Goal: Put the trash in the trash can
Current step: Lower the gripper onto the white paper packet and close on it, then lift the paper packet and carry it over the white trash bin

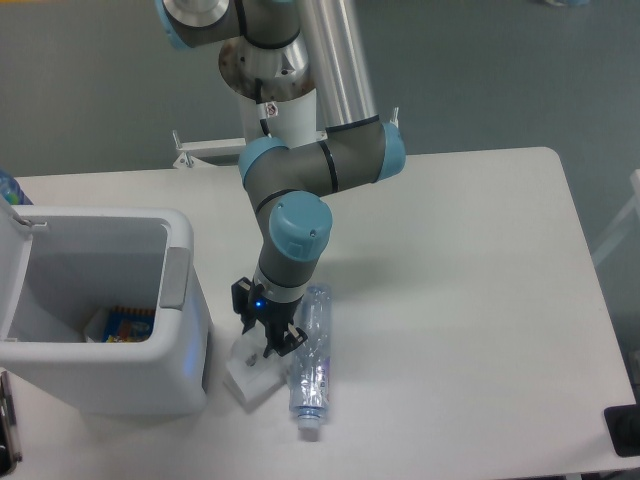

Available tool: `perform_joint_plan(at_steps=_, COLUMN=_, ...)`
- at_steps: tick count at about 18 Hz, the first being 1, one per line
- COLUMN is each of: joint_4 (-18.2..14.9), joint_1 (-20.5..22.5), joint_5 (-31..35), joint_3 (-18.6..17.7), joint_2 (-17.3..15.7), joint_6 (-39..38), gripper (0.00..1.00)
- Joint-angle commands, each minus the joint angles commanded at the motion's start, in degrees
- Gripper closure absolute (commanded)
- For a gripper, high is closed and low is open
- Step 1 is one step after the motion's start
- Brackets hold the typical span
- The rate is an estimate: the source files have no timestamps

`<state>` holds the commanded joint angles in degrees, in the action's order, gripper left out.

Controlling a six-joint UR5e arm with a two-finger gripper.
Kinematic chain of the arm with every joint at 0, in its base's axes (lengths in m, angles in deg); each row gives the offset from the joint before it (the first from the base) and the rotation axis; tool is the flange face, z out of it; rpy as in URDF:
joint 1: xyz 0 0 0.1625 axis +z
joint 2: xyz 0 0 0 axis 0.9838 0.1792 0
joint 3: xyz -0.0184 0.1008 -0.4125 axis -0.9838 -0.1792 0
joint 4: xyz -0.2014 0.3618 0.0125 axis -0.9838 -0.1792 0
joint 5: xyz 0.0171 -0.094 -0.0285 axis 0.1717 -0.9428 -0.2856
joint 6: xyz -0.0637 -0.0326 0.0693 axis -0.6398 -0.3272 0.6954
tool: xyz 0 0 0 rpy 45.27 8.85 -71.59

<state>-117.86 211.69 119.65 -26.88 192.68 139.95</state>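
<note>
The white trash can (185,330) stands open at the left of the table, its lid (12,255) swung back. Inside it lie some items, one with blue and orange print. A small flat white carton (250,375) lies on the table just right of the can. A clear plastic bottle (311,360) with a white cap lies beside it, cap toward the front edge. My gripper (268,340) points down right over the carton's top edge, touching or nearly touching it, with the bottle close on its right. I cannot tell how far the fingers are apart.
The arm's base (270,70) stands at the back middle of the table. A metal bracket (205,152) sits at the table's back edge. A dark object (625,430) sits at the front right corner.
</note>
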Motion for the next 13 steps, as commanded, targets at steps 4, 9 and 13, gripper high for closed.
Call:
perform_joint_plan(at_steps=4, joint_4=0.0, joint_1=0.0, joint_5=-0.1, joint_3=0.1, joint_2=-0.2, joint_6=-0.9, gripper=1.0)
perform_joint_plan(at_steps=9, joint_4=0.0, joint_1=0.0, joint_5=-0.1, joint_3=0.4, joint_2=-0.4, joint_6=-1.5, gripper=1.0)
perform_joint_plan(at_steps=13, joint_4=0.0, joint_1=0.1, joint_5=-0.2, joint_3=0.5, joint_2=-1.2, joint_6=-2.2, gripper=1.0)
